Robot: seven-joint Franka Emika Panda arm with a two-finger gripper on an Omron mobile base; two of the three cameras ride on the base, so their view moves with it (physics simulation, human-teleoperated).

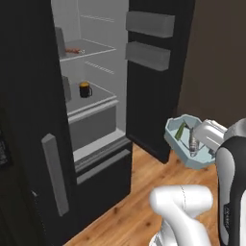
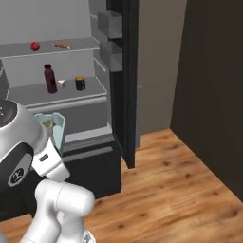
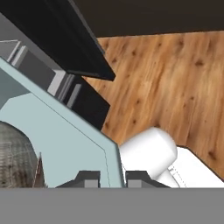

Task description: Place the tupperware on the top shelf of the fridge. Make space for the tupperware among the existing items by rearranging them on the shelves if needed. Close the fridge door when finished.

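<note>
I hold the tupperware (image 1: 185, 139) aloft on my end effector (image 3: 111, 177), its fingers clenched on the tub's pale-blue wall, out in front of the open fridge (image 1: 153, 81) above the wooden floor (image 2: 180, 190). In the right base view, the top shelf (image 2: 52, 51) carries a red fruit (image 2: 35, 46) at 11 o'clock and a skewer (image 2: 61, 46) beside it; the shelf below bears a dark-red bottle (image 2: 49, 78), a small wedge (image 2: 61, 83) and a dark jar (image 2: 80, 83).
</note>
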